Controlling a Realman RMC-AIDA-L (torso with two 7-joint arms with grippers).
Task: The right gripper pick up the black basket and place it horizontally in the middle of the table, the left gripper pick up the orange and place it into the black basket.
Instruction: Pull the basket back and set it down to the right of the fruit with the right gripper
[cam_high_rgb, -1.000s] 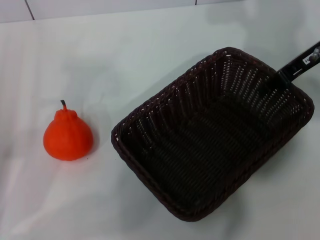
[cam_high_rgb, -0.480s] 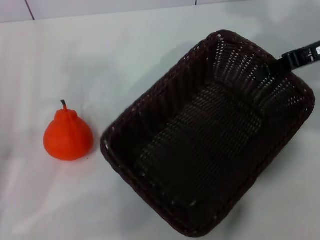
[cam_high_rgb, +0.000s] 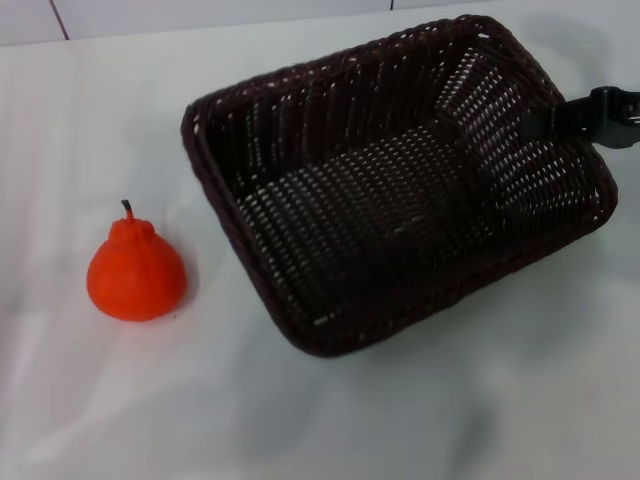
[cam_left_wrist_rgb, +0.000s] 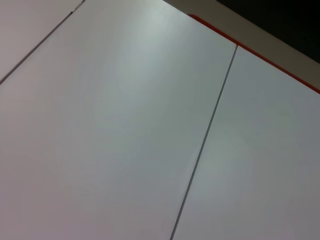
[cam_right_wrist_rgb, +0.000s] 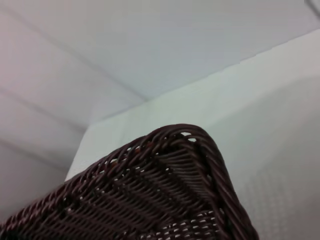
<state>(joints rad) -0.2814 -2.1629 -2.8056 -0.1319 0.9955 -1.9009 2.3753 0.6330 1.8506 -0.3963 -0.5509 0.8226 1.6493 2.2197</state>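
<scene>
The black basket (cam_high_rgb: 390, 200) is held up over the table (cam_high_rgb: 300, 420), its long side running roughly left to right and its near edge tipped down. My right gripper (cam_high_rgb: 548, 122) comes in from the right edge and is shut on the basket's right rim. The right wrist view shows a corner of the basket's braided rim (cam_right_wrist_rgb: 170, 190) close up. The orange (cam_high_rgb: 135, 270) stands upright on the table at the left, clear of the basket. My left gripper is out of view; its wrist view shows mostly white panels.
A tiled wall edge (cam_high_rgb: 200, 18) runs along the back of the table. The left wrist view shows a seam between white panels (cam_left_wrist_rgb: 205, 140) and a red-edged strip (cam_left_wrist_rgb: 260, 55).
The basket has been lifted and swung toward the back left, turning from a diagonal lie to nearly horizontal. The right gripper moved with it. The orange has not moved.
</scene>
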